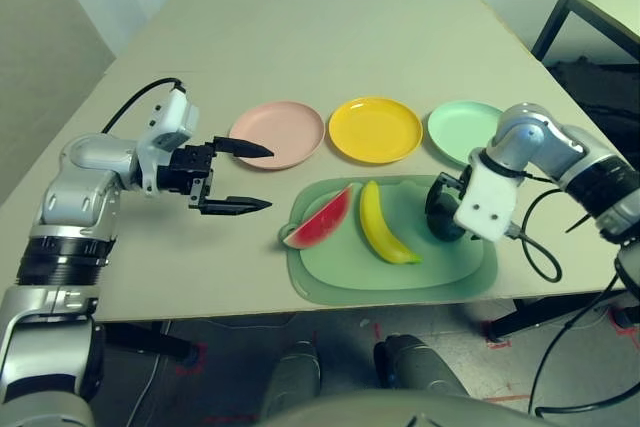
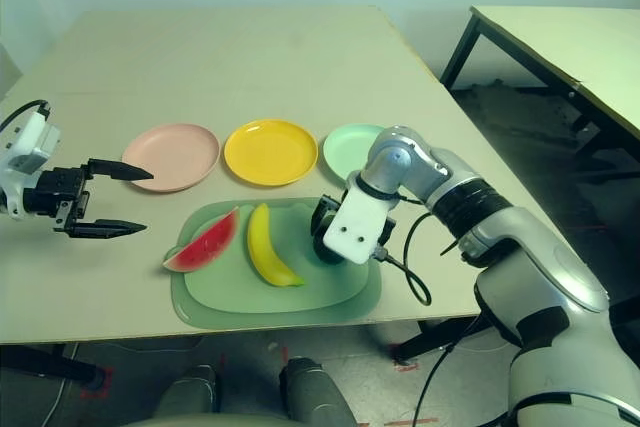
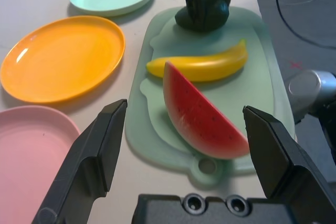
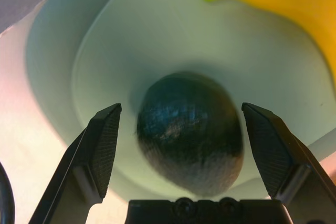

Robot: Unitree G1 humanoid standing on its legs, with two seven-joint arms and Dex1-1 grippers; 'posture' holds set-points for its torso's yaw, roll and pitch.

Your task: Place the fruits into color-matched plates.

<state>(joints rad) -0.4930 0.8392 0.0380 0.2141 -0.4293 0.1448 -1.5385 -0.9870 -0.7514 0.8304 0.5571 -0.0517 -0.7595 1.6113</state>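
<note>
Right claw (image 4: pixel 178 150) astride dark, seemingly pebbled avocado (image 4: pixel 190 132)

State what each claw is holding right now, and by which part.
Nothing is held. The right claw is open, its fingers astride the avocado on the mat without closing on it. The left claw hangs open over the table, apart from the fruit.

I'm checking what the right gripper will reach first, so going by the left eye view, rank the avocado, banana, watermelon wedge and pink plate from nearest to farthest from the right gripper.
1. Avocado: between the open fingers of the right gripper, on the mat.
2. Banana: mid-mat, toward the left arm.
3. Watermelon wedge: at the mat's far edge on that side.
4. Pink plate: off the mat, end of the plate row.
</note>
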